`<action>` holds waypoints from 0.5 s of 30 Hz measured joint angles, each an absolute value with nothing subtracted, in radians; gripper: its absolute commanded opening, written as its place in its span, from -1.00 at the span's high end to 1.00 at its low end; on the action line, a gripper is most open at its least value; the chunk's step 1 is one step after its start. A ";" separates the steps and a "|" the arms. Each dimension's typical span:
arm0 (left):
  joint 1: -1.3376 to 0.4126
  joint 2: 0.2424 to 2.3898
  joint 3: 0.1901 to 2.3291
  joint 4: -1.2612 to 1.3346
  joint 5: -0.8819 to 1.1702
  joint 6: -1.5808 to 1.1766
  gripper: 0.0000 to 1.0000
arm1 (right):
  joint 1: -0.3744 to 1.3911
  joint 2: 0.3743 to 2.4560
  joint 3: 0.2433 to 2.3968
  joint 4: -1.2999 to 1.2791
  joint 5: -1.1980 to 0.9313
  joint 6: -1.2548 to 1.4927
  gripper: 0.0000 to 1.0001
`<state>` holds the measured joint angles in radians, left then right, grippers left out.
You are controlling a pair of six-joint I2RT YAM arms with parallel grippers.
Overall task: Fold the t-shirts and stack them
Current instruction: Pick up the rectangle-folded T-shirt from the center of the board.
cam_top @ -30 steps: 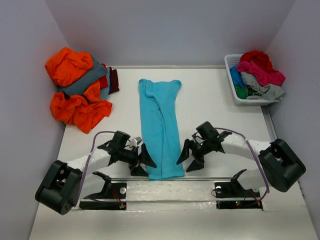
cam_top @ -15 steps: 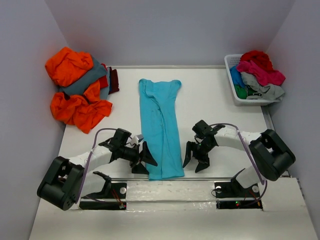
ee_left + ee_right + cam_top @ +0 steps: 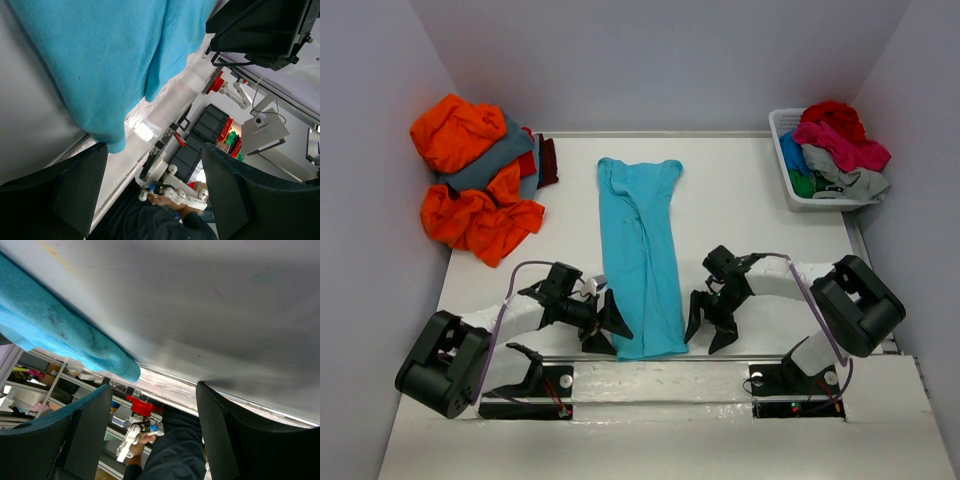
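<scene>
Within the last second I drew my right claw (image 3: 707,330) in beside the near hem of the turquoise t-shirt (image 3: 642,250), laid lengthwise on the tabletop (image 3: 750,210), opposite my left claw (image 3: 607,330); both stood released, apparently positioned for the next fold.

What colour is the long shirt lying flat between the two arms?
Turquoise, a plain shirt with no pattern; the top external view shows it best.

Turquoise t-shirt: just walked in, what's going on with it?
The turquoise t-shirt lies folded into a long strip on the table. The left gripper and right gripper sit either side of its near end, both open, holding nothing. Other shirts wait in a pile and a white basket.
</scene>
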<state>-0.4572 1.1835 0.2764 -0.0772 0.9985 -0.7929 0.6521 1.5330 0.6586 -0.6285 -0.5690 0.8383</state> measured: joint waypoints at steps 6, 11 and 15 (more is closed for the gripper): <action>-0.457 1.192 0.266 -0.051 1.018 -0.759 -0.73 | 0.656 1.529 0.650 -0.606 -0.583 0.839 -0.48; -0.457 1.159 0.248 0.006 1.026 -0.781 -0.73 | 0.656 1.518 0.633 -0.569 -0.603 0.846 -0.48; -0.457 1.117 0.213 0.094 1.041 -0.851 -0.74 | 0.656 1.512 0.624 -0.547 -0.612 0.854 -0.48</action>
<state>-0.4572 1.1172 0.2127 0.0937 1.0409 -0.8509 0.6559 1.5116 0.6243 -0.5468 -0.6117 0.8536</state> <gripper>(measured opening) 0.866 0.739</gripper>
